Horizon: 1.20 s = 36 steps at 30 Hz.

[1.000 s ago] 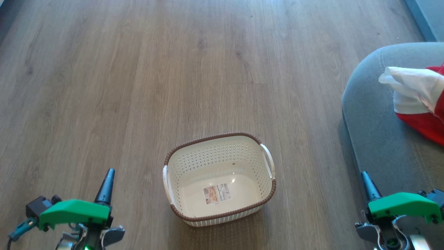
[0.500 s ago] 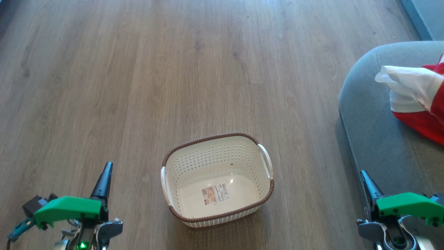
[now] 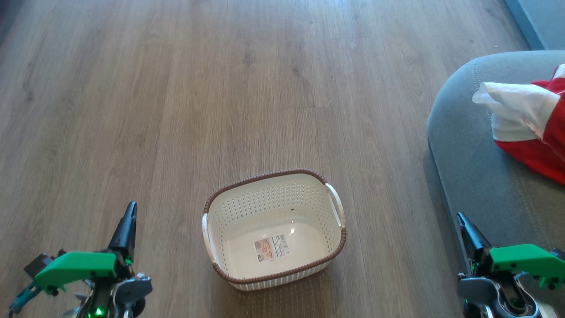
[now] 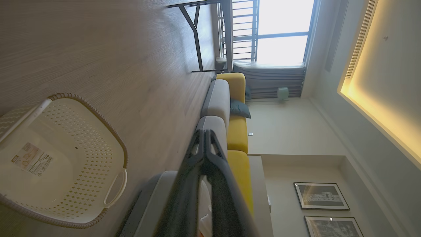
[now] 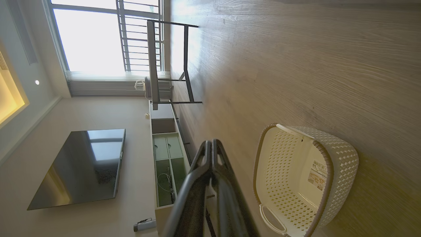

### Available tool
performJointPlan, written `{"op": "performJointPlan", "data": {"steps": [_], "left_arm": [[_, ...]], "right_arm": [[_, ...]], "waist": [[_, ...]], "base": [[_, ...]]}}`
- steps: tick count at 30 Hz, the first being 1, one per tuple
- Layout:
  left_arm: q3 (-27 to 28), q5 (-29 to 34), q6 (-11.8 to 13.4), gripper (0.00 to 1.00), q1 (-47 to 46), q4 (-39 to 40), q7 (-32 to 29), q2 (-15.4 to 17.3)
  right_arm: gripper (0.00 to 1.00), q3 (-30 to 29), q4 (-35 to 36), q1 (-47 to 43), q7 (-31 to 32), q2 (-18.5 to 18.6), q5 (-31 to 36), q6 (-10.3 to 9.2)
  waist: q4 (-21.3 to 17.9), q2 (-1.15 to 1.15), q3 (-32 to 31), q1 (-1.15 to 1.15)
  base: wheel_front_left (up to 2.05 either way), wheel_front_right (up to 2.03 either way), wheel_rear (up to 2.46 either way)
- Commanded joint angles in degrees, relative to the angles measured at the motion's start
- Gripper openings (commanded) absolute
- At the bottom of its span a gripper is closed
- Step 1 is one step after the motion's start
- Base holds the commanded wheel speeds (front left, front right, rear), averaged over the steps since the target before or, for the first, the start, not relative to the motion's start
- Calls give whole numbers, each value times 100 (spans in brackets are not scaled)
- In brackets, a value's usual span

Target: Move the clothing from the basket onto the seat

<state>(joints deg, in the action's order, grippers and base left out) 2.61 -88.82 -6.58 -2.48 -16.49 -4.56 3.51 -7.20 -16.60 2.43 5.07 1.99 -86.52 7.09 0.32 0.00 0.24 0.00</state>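
At seven o'clock of the head view, left gripper [image 3: 129, 211]. Points toward twelve, hangs over the wood floor [image 3: 220, 88], well apart from the basket [image 3: 265, 198]. In the left wrist view, left gripper [image 4: 205, 133] again: fingers pressed together tip to tip, clamped on nothing. Beyond those tips, toward twelve, a yellow sofa [image 4: 237, 138] along the wall. At eight o'clock of that view, the basket [image 4: 82, 141].

At six o'clock of the head view, the basket. Stands upright on the floor, cream with a brown rim, one white handle toward three and one toward nine. Carries a label sticker [image 3: 270, 248] on its bare bottom.

At five o'clock, right gripper [image 3: 462, 217]. Points toward twelve and overlaps the near edge of the seat [image 3: 468, 154]. In the right wrist view, right gripper [image 5: 210, 143] again: fingers closed against each other, gripping nothing. At four o'clock of that view, the basket [image 5: 342, 154], turned sideways in the picture. At eight o'clock, a dark television [image 5: 79, 168] on the wall.

From three to five o'clock of the head view, the seat. Grey, round-cornered, lined with pale stitching, apart from the basket across a strip of floor.

At three o'clock, clothing [image 3: 536, 152]. Lies on the seat, red with a white panel, cut off by the picture's right edge.
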Motion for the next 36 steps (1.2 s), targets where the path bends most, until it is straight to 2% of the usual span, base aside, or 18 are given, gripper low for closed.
{"op": "performJointPlan", "data": {"steps": [1, 7, 36], "left_arm": [[248, -111, -57, 0, -353, 217, -80, 16], [367, -354, -91, 0, -369, 243, -173, -42], [378, -345, -91, 0, -370, 243, -182, -50]], "right_arm": [[0, 89, 234, 359, 54, 84, -176, 38], [0, 69, 257, 375, 141, 88, -565, 40], [0, 69, 257, 375, 141, 88, -565, 40]], "waist": [[-5, 0, -1, 0], [-32, 0, -7, 0], [-32, 0, -7, 0]], "base": [[0, 0, 0], [0, 0, 0], [0, 0, 0]]}}
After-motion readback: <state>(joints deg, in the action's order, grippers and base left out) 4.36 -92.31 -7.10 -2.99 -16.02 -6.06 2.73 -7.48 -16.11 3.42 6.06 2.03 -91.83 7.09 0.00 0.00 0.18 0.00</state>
